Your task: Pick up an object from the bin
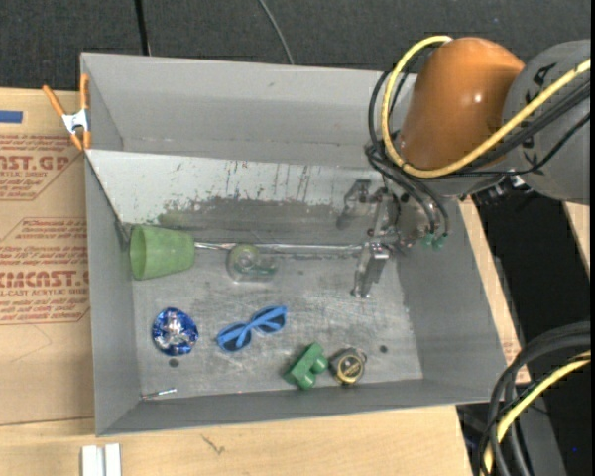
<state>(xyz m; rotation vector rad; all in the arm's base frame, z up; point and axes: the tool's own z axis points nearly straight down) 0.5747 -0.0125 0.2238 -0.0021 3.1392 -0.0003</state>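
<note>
The jaws hung over a bare bit of the bin (228,97). It was not clear if they were open. The little round gold thing (349,365) lay nearest, toward the front wall.

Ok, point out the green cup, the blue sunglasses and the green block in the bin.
green cup (162,253), camera view, on the middle of its side wall.
blue sunglasses (251,330), camera view, on the bridge between the lenses.
green block (304,368), camera view, on its upper face.
</note>
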